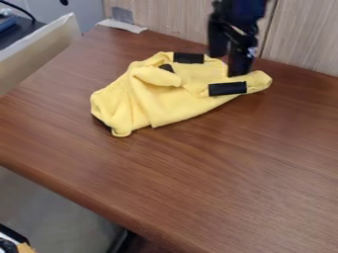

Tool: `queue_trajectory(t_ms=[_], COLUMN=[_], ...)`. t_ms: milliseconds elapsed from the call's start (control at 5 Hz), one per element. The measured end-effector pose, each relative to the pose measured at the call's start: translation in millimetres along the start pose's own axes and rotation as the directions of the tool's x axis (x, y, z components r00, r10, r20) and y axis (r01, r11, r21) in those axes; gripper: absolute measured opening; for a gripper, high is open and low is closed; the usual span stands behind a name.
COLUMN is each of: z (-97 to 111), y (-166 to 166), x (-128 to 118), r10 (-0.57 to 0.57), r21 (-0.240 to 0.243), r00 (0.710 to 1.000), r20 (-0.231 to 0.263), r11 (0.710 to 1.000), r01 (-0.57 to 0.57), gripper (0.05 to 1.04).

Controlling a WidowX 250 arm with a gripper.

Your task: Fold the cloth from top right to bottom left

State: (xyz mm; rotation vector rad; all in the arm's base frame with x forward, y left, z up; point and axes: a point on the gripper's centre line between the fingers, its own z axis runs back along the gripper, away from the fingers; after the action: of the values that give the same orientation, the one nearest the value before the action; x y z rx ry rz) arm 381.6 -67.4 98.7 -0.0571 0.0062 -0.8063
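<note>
The black gripper (229,63) hangs at the upper right over the cloth's back right part, its fingers apart. One fingertip reaches down to the yellow fabric, near a black patch; whether it touches cannot be told. The yellow cloth (165,101) lies crumpled on the brown table, with a raised fold near its middle and a narrow end sticking out to the right. Black patches mark its back edge, its right part and a spot beside the raised fold. A dark bit shows under its lower left edge.
The brown wooden table (218,168) stretches to the front and right of the cloth. A light wood panel (168,19) stands along the back edge. Whitish tape (122,25) lies at the back left corner, and a beige board (39,52) rises beside the left edge.
</note>
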Motion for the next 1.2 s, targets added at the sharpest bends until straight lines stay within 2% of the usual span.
queue_trajectory(t_ms=[200, 400, 600, 1000, 1200], z=[-10, -27, -36, -36, -36], y=[-9, -20, -23, -20, -16], x=[19, 29, 32, 31, 28], r10=[-0.064, -0.12, -0.137, -0.12, -0.108], r21=[-0.015, -0.031, -0.045, -0.024, 0.001], r00=[0.998, 0.993, 0.99, 0.992, 0.992], r20=[0.002, -0.017, -0.024, -0.034, -0.062], r11=[0.998, 0.992, 0.99, 0.993, 0.994], r01=[0.064, 0.119, 0.136, 0.119, 0.108], gripper=[0.999, 1.0, 0.948, 0.369, 0.159])
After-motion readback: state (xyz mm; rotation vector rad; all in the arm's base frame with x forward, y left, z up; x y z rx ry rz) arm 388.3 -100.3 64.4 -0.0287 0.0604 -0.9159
